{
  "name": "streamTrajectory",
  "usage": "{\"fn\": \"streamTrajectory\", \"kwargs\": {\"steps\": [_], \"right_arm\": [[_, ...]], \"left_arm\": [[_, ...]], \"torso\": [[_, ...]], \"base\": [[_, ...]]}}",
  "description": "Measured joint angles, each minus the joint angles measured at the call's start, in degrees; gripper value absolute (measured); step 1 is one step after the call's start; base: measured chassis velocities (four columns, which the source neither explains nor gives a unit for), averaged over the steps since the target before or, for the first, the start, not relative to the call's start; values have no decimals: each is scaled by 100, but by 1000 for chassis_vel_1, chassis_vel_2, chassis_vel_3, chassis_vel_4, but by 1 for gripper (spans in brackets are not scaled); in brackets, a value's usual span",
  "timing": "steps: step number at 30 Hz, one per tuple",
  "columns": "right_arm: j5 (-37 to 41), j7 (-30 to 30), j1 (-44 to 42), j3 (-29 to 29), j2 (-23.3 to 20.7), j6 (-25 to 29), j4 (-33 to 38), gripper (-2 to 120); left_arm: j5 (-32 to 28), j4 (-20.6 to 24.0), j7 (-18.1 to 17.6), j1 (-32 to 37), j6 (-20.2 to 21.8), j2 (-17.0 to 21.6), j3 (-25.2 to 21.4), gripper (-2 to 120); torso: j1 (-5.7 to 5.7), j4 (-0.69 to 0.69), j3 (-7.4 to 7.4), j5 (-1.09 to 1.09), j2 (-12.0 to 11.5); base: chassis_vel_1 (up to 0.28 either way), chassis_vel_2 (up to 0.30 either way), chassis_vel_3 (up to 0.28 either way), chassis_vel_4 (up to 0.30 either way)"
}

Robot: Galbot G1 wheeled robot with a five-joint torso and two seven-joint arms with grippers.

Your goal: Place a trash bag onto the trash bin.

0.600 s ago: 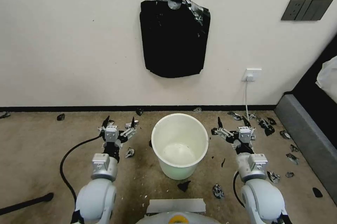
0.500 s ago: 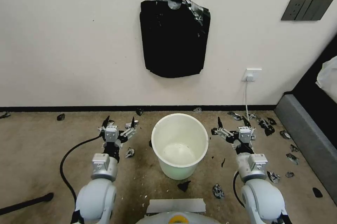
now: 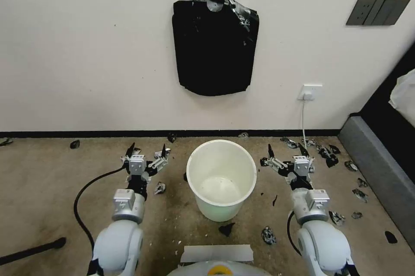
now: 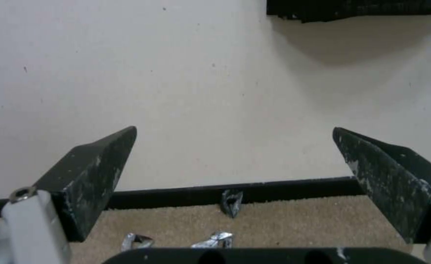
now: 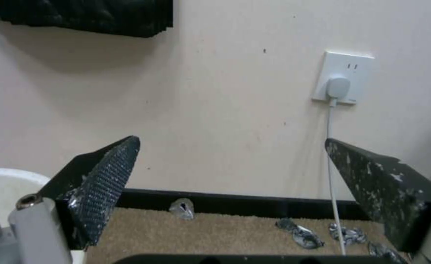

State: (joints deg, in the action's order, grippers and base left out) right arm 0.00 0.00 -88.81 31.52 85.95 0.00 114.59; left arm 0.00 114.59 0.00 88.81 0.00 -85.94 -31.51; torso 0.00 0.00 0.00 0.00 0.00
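So far nothing has moved: left gripper (image 3: 146, 150) and right gripper (image 3: 285, 151) wait spread open and empty beside the round white plastic trash bin (image 3: 221, 176), while no loose glossy black trash bag is taken yet.

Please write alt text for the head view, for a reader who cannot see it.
A white trash bin stands bare on the carpet between the open left end effector and open right end effector. A flat black slab of bags hangs on the wall behind.
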Motion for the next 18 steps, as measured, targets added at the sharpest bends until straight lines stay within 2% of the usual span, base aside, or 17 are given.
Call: {"fn": "streamTrajectory", "kwargs": {"steps": [18], "right_arm": [[0,0,0,0,0,0,0,100]], "left_arm": [[0,0,0,0,0,0,0,100]], "torso": [[0,0,0,0,0]], "base": [[0,0,0,0]]}}
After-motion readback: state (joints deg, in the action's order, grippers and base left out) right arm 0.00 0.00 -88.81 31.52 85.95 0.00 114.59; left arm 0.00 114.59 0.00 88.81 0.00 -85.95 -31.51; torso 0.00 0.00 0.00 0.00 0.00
